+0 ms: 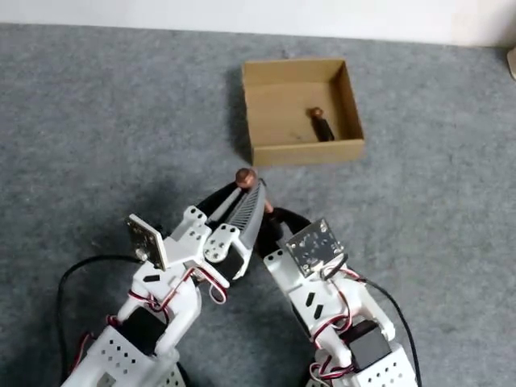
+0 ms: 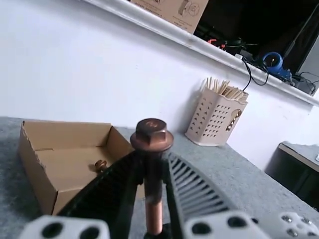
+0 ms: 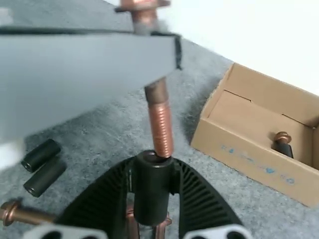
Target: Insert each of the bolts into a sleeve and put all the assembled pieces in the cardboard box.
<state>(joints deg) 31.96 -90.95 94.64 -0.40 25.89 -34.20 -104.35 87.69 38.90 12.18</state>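
No words or numbers can be read: the cardboard box (image 3: 239, 144) has a faint blue print on its outer wall, too blurred to make out, and a carton (image 2: 169, 10) farther back shows dark printed marks, also illegible.

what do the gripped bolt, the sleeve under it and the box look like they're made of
The bolt looks like metal with a coppery plating: shiny reddish-brown head and threads. The sleeve is a smooth matte black tube, maybe plastic or coated metal. The box is plain brown cardboard, dull with folded walls.
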